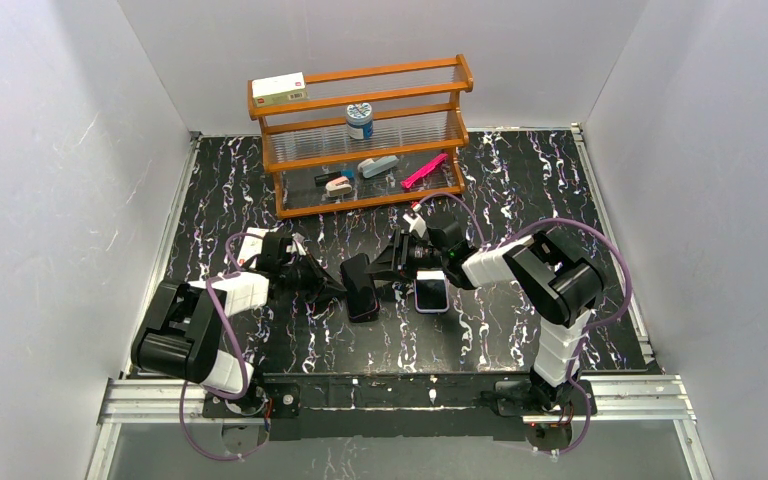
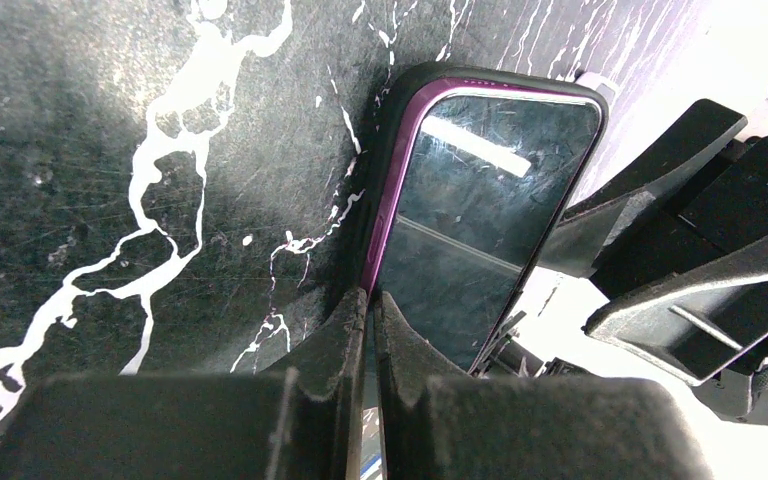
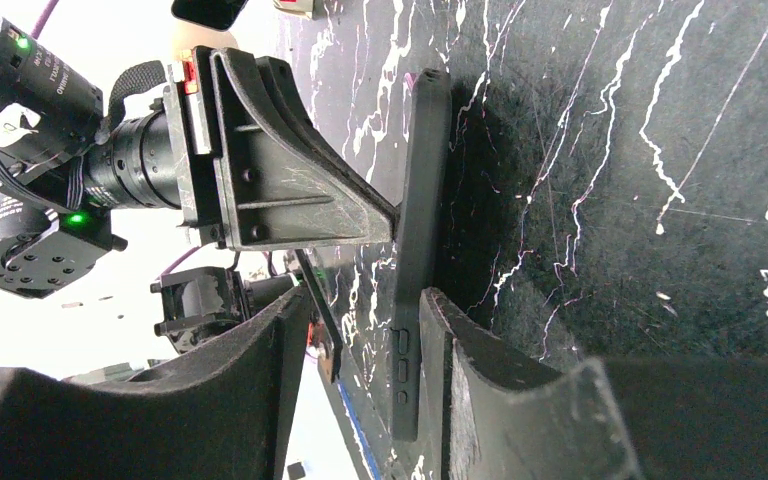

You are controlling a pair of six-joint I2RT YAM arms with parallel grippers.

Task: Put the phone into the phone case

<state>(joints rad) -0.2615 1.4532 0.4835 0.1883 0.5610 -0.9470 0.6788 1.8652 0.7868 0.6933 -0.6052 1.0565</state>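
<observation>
Item: phone case (image 1: 361, 288), face up over counter (image 1: 520, 330), just left of phone (image 1: 431, 293), which lies flat. I judge it light, bendy, grippy; best held by the rim. My left tool (image 2: 371, 298) is narrow, pinching that rim; right tool (image 3: 365, 300) is wide, straddling it.

The phone case (image 1: 363, 288) is a matte black shell with a magenta inner rim and a glossy, scuffed face that mirrors the light. It sits near the table's centre, its long axis running roughly 12 to 6 o'clock in the top view. In the right wrist view it shows edge-on as a thin dark slab with small side buttons. The left gripper (image 2: 370, 297) pinches the rim on its left long side. The phone (image 1: 431, 292) lies flat at the case's 3 o'clock, just beside it but apart — slim and pale-rimmed, its face catching pale light.
</observation>
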